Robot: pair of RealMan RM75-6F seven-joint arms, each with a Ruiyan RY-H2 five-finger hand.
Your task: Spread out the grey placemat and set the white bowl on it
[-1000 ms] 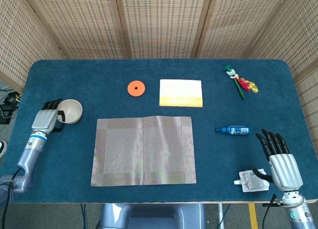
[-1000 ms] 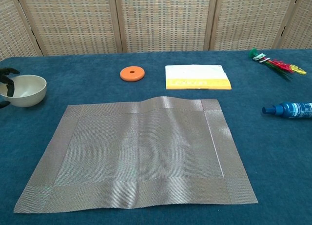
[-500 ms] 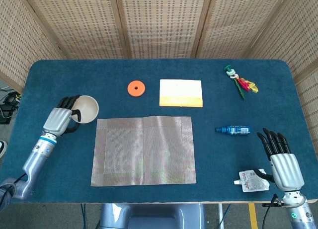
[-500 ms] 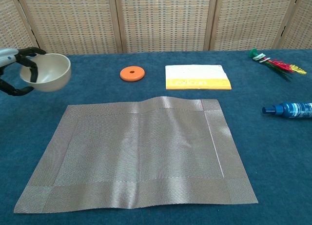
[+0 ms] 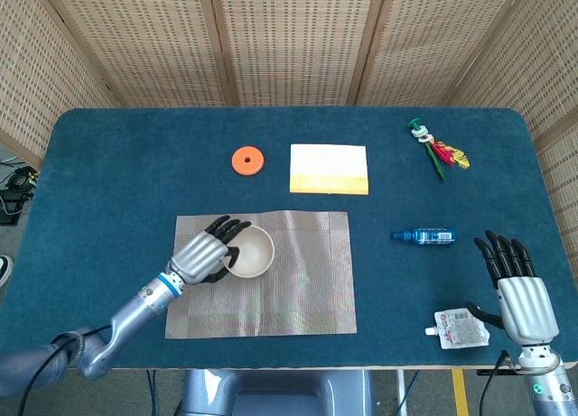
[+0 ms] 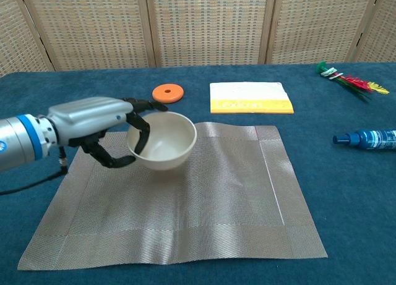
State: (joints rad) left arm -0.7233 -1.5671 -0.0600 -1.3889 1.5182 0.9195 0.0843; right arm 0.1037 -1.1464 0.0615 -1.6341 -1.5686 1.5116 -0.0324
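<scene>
The left hand [image 6: 102,133] grips the white bowl [image 6: 164,140] by its rim above the grey placemat [image 6: 204,198]; the right hand [image 5: 522,294], well right of the placemat, rests open-fingered.

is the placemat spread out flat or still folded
Spread out. The placemat lies open as one full rectangle on the table, with only slight ripples; the left hand holds the bowl over it.
</scene>
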